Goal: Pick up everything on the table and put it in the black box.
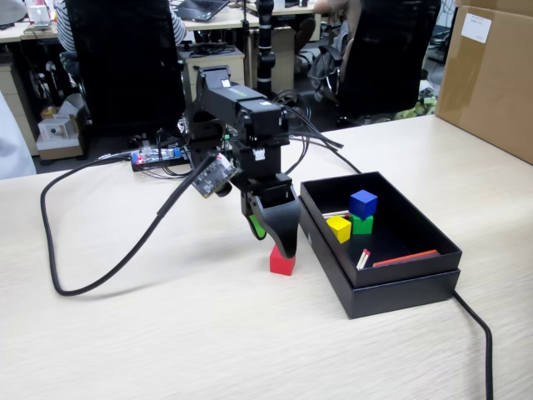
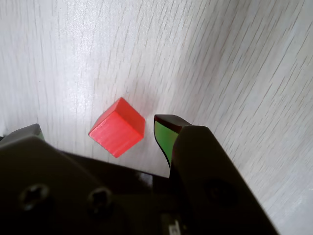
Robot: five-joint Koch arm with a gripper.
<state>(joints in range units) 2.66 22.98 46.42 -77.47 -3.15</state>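
I see my gripper (image 1: 275, 242) spread open, the red cube (image 2: 117, 127) resting on the table (image 1: 166, 333) between its fingers. Just beside it sits the black box (image 1: 400, 283), holding blue (image 1: 363, 203), green (image 1: 361, 223) and yellow (image 1: 339, 228) cubes plus thin sticks (image 1: 405, 258).

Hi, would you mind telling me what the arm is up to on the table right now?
The arm's gripper is lowered over the red cube, which sits on the table just beside the black box. Its jaws are open, one on each side of the cube, not yet closed on it. The blue cube, green cube and yellow cube already lie in the box, together with thin sticks.
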